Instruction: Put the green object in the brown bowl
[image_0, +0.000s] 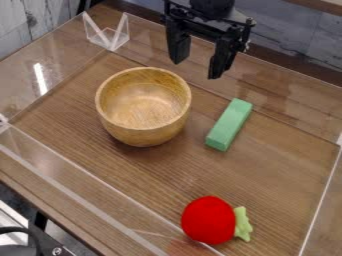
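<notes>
Nearest to us lies a round red plush toy (209, 219) with a pale green leafy end, resting at the front of the wood-grain table (281, 170) close to the clear plastic wall that rims the work area. At the far side we see the black two-fingered gripper (198, 58) pointing straight down, its jaws spread wide apart with nothing between them; it holds nothing and touches nothing, hanging above the table surface. Moving outward from it, the small flat light-green rectangular block (229, 124) lies flat on the table in front of the gripper and a little to the right in the view, set at a slant, apart from the fingers. Just to the left of the block, near but not touching it, stands the round light-brown wooden bowl (143, 105) with thick walls and visible grain; its inside is bare. Behind the bowl, at the back left, a small clear plastic piece (106, 33) stands folded in a V. We can read no labels, brands or writing on anything here.
</notes>
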